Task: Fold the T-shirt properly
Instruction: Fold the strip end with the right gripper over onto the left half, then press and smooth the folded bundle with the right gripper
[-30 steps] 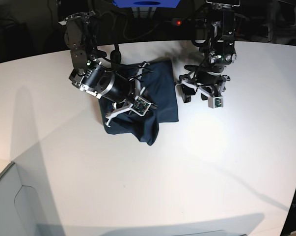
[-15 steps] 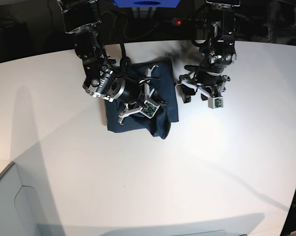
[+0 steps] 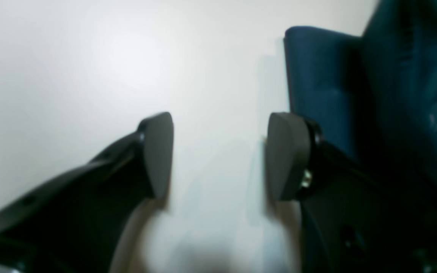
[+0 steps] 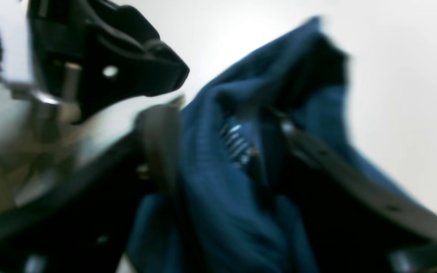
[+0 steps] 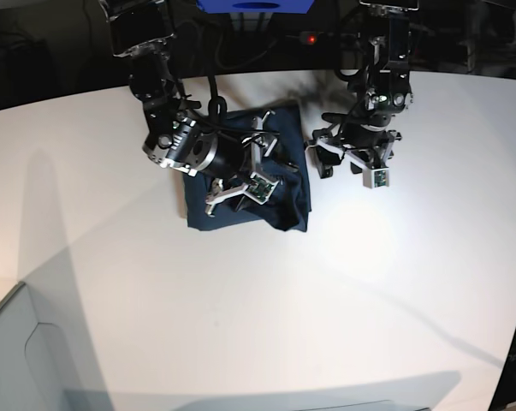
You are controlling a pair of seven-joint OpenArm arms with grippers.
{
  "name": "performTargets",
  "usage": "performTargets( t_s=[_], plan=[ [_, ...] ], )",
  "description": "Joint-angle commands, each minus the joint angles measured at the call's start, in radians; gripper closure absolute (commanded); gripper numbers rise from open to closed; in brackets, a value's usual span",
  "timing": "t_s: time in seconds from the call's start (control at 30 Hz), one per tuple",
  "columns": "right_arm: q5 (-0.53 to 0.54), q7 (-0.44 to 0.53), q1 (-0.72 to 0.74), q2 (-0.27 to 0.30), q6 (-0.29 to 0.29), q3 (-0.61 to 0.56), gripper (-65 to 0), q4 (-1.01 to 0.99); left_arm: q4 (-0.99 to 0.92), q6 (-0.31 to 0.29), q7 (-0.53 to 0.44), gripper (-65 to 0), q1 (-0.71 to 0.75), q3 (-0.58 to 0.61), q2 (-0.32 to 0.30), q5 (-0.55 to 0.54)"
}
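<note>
The dark navy-blue short-sleeved cotton T-shirt is seen lying on the white table as a compact, roughly square bundle, so most of the folding is judged done, with only a rumpled near-right corner left to be flattened. The right gripper is poised over the shirt with its jaws parted and a ridge of cloth bunched between them, though whether that cloth is pinched cannot be told. The left gripper is held partly open and empty just beside the shirt's edge, over bare table.

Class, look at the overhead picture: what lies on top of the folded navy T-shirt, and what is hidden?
The right gripper and its arm hang over the T-shirt, jaws apart around a bunched fold. The cloth beneath them is covered; the white table surrounds it.
</note>
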Motion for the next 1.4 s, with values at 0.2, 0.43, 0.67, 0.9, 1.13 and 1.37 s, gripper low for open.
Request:
performTargets(
  t_s=[0.2,0.43,0.67,0.9,1.13,1.37],
  plan=[
    [0.025,0.036,-0.108,0.044,0.011,0.116,-41.6,0.287,0.158,0.003,-0.004,-38.3,0.104,-0.116,-0.05,-0.011],
    [0.025,0.04,-0.161,0.04,0.011,0.143,-41.6,0.198,0.242,0.002,-0.004,-38.3,0.164,-0.293,-0.057,-0.013],
    [0.021,0.042,-0.211,0.044,0.011,0.004,-41.5,0.151,0.25,0.002,-0.004,-38.3,0.164,-0.356,-0.057,-0.013],
    [0.021,0.042,-0.203,0.11,0.011,-0.162,-41.5,0.158,0.251,0.002,-0.004,-38.3,0.17,-0.357,-0.057,-0.013],
    [0.019,0.039,-0.241,0.11,0.011,-0.058,-41.5,0.272,0.251,0.002,-0.005,-38.3,0.191,-0.357,-0.057,-0.013],
    [0.019,0.04,-0.246,0.109,0.008,-0.035,-41.5,0.198,0.251,0.002,-0.005,-38.3,0.193,-0.357,-0.051,-0.013]
  ],
)
